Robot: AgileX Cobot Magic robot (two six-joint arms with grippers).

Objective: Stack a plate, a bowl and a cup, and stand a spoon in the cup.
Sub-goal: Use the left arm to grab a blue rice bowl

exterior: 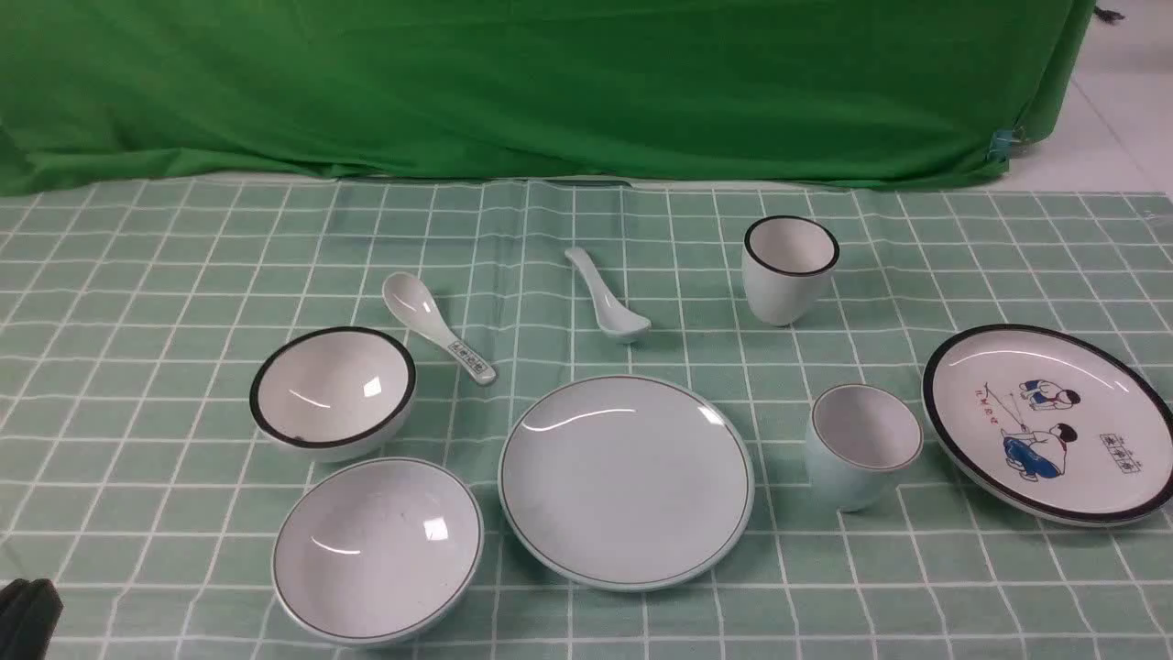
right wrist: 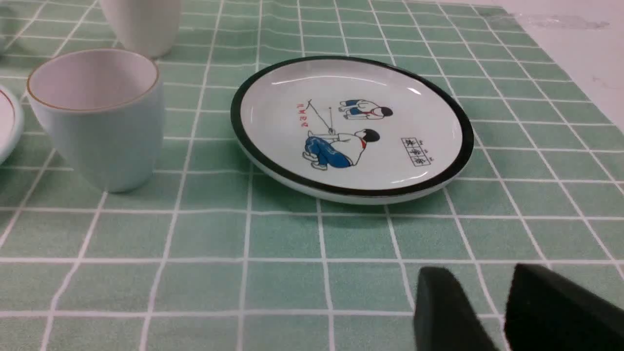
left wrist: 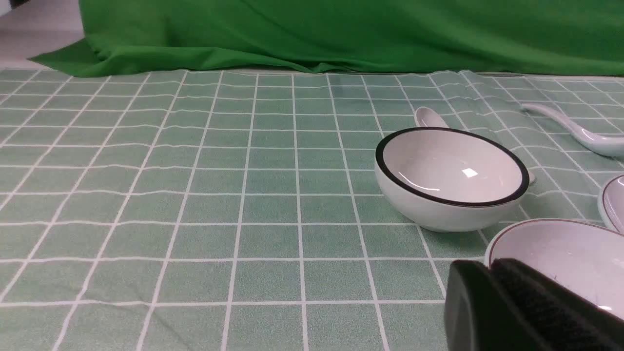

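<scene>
The plain pale plate (exterior: pixel 626 481) lies at the table's centre. To its left sits the shallow bowl (exterior: pixel 378 548), to its right stands the pale cup (exterior: pixel 861 445), and behind it lies the plain spoon (exterior: pixel 609 298). My left gripper (exterior: pixel 27 612) shows only at the bottom left corner. In the left wrist view the left gripper (left wrist: pixel 489 265) is shut and empty, just in front of the bowl (left wrist: pixel 565 251). In the right wrist view my right gripper (right wrist: pixel 480 275) stands open over bare cloth, with the cartoon plate well ahead of it.
A black-rimmed white bowl (exterior: pixel 333 390) and a spoon with a patterned handle (exterior: pixel 438 325) are at the back left. A black-rimmed white cup (exterior: pixel 790 268) stands at the back right. A cartoon plate (exterior: pixel 1049 422) lies at the far right. Green cloth (exterior: pixel 550 82) hangs behind the table.
</scene>
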